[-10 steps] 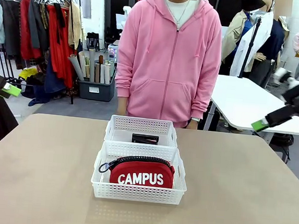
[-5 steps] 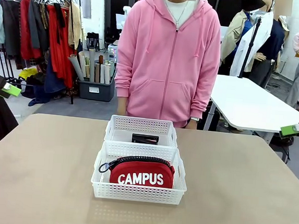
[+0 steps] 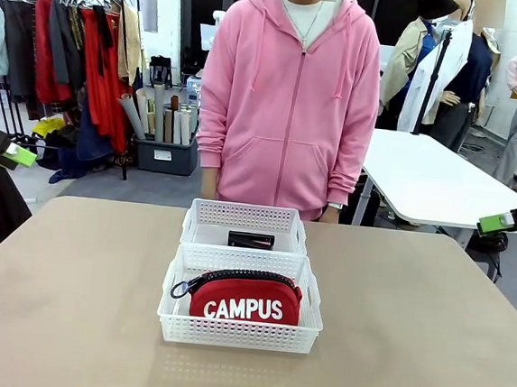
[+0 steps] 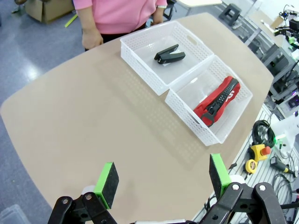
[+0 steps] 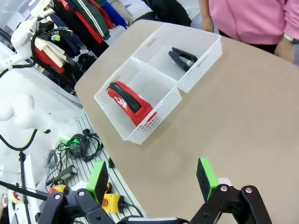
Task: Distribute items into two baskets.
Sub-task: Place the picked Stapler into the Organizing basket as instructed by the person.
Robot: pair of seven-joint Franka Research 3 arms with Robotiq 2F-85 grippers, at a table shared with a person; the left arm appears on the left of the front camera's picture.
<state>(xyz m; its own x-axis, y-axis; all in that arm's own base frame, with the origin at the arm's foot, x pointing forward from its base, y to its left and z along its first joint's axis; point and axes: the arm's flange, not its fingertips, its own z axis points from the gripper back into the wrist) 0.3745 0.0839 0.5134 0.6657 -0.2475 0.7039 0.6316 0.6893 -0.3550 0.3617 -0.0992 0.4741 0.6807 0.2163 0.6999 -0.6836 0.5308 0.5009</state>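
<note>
The left pincer (image 4: 161,179) hangs wide open and empty, high above the surface (image 3: 69,286) and well apart from the pouch (image 3: 242,299); the right pincer (image 5: 152,179) does likewise on the opposite side, jaws spread, gripping nothing. Both sit clear of the work, which suggests the sorting is done and the arms are parked out of the way. The pouch stands on edge in the near basket (image 3: 238,331), zipper up, lettering facing the robot, propped by the basket walls. Just beyond the pouch, the far basket (image 3: 246,216) touches the near one and holds the stapler (image 3: 251,240) lying flat. Behind it, beyond the pouch, a person (image 3: 290,97) waits, arms down.
</note>
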